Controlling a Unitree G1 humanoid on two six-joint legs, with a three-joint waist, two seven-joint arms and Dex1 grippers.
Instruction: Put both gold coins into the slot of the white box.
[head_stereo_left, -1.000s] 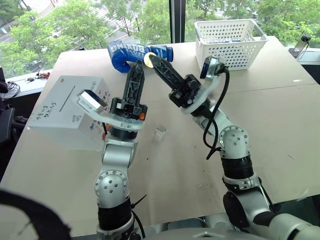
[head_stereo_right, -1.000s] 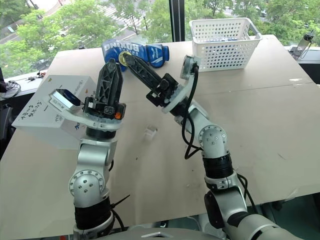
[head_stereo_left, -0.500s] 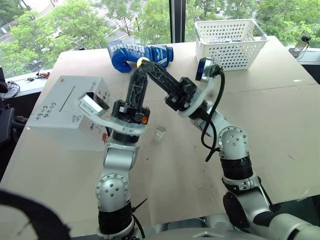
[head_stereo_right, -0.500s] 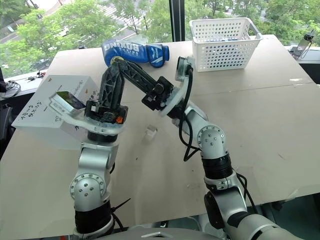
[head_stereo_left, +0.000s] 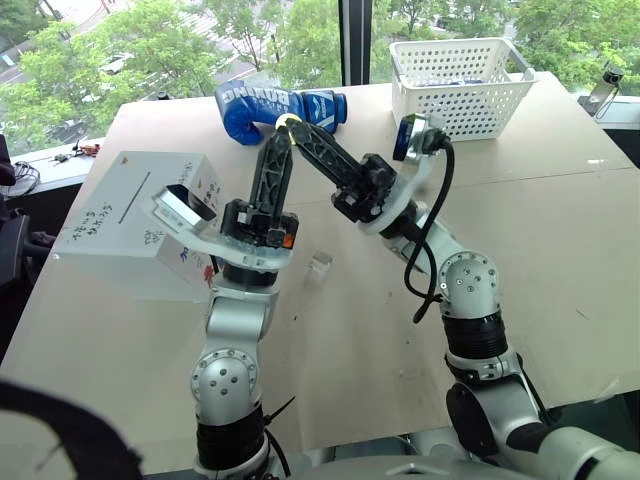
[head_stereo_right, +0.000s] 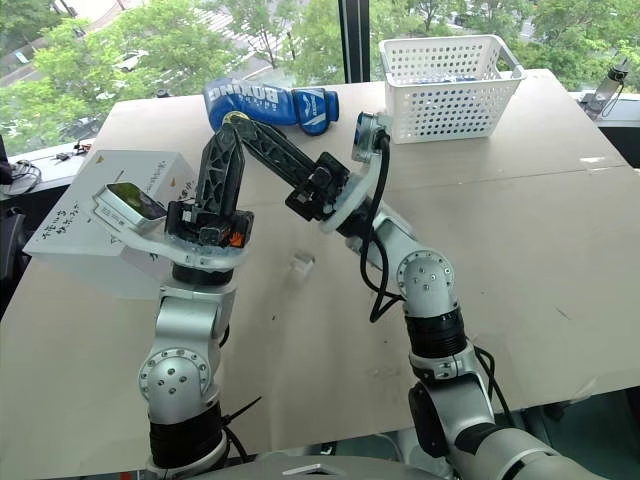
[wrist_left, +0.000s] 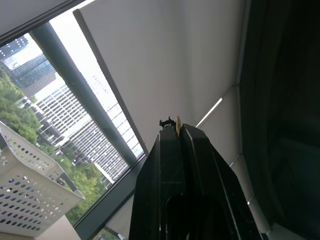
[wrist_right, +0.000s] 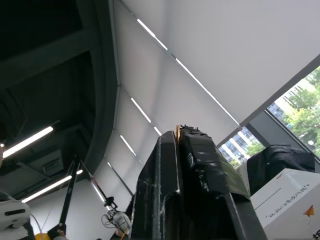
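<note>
Gold coin (wrist_left: 177, 126) | pinched in left pincer (head_stereo_left: 282, 128) | right pincer (head_stereo_left: 292, 122) touching

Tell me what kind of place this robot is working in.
Probably an upper-floor office or lab in a city building. A plain work table stands against big windows looking down on treetops, tall buildings show outside, and the ceiling carries long strip lights.

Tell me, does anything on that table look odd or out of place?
A blue boxing glove lies at the table's far edge, unrelated to the coin job. The white box sits askew near the left edge.
</note>
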